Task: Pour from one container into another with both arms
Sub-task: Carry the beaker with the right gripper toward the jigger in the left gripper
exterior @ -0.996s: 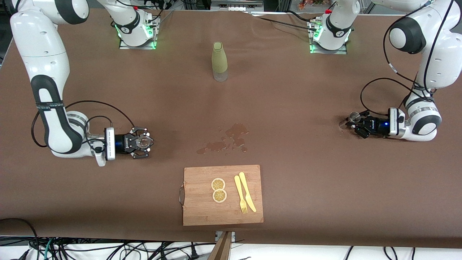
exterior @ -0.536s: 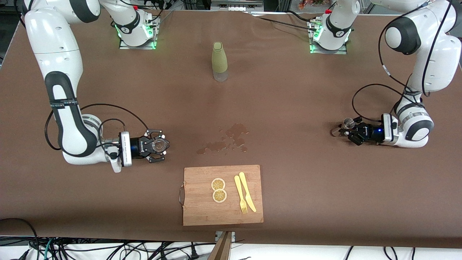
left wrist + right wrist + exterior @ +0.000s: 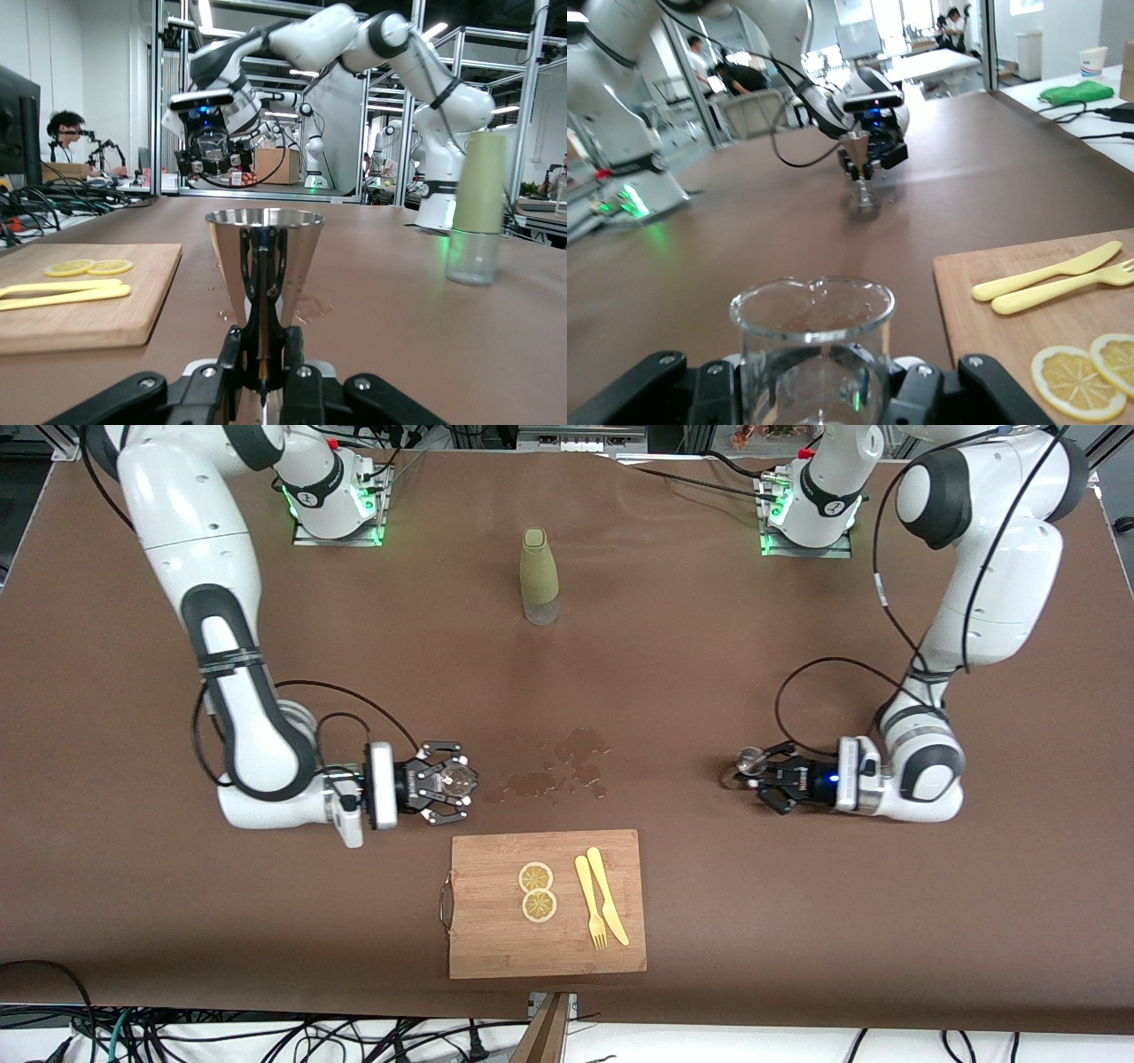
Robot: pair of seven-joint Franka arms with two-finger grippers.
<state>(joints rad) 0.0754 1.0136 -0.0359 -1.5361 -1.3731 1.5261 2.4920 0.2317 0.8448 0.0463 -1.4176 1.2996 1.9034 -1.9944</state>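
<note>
- Step, as I judge it: both arms carry their vessels toward the middle, above the wet stain [image 3: 554,772] at frame centre.
- Right gripper [image 3: 447,784], lower left of centre, is closed around a glass beaker [image 3: 811,341].
- Left gripper [image 3: 769,777], lower right of centre, is clamped on a steel measuring cup [image 3: 264,257].
- Next: bring the rims together, then tilt one over the other.

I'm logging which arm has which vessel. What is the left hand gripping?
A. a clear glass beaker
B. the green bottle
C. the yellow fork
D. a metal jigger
D: the left hand is shut on the metal jigger, seen up close in the left wrist view, while the right hand holds the glass beaker.
</note>
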